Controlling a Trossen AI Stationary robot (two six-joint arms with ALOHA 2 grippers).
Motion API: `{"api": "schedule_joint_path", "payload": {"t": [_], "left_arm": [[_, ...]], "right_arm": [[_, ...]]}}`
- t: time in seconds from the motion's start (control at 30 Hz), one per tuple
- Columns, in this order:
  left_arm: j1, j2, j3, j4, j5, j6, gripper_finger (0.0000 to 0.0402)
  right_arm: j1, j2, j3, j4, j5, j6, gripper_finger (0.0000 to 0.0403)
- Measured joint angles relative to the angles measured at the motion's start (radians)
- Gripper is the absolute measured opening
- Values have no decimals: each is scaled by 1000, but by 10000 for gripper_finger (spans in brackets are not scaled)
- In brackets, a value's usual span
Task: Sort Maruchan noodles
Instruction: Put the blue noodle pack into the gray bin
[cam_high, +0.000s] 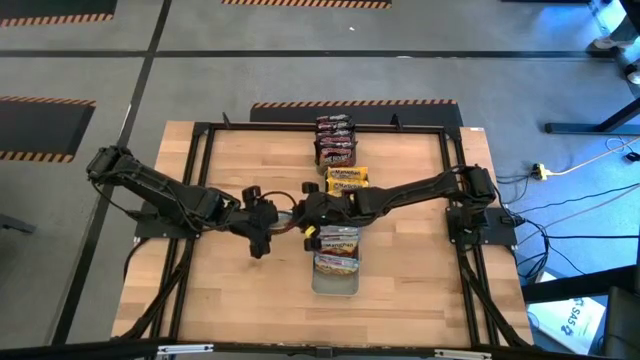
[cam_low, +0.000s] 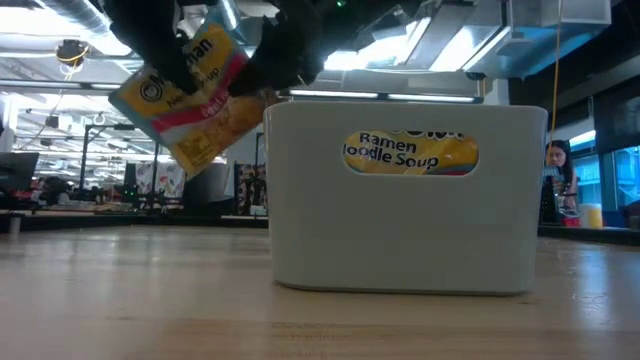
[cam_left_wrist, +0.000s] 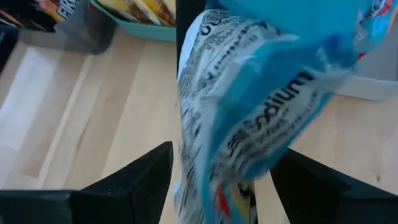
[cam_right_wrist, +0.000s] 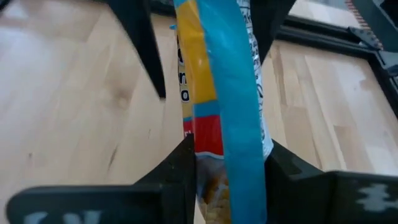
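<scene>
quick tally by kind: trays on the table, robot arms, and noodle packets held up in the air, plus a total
trays: 3, the dark grey tray, the teal tray, the pale tray
robot arms: 2, the left arm, the right arm
noodle packet held in the air: 1
total: 6

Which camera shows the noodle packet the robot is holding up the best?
The low view: the packet hangs tilted with its yellow and pink label facing the camera. The right wrist view shows it edge-on, pinched in the right gripper. The left wrist view shows only its blurry blue back between the open left gripper. From above, the arms mostly hide it.
</scene>
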Motion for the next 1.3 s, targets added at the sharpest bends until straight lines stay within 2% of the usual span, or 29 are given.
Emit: {"api": "schedule_joint_path", "payload": {"t": [0.17, 0.33, 0.5, 0.63, 0.8, 0.97, 1.1, 1.3], "left_arm": [[4, 0, 0, 30, -13, 5, 245], [14, 0, 0, 37, -15, 19, 189], [14, 0, 0, 40, -11, 41, 124], [14, 0, 0, 40, -11, 61, 104], [14, -4, 0, 37, -9, 62, 109], [3, -9, 38, 40, 31, 85, 109], [-33, -7, 73, 164, 97, 186, 109], [-48, 18, 85, 401, 189, 272, 109]], "right_arm": [[0, -7, 2, 10, -11, 52, 94], [0, -8, 2, 20, -25, 78, 96], [-1, -8, 2, 26, -33, 90, 143], [-1, -10, 2, 44, -51, 75, 194], [7, -123, 0, -154, -78, 84, 253], [91, -274, -3, -456, -79, 166, 275], [232, -359, -67, -552, 8, 239, 271], [462, -442, -231, -517, 290, 459, 254]]}}
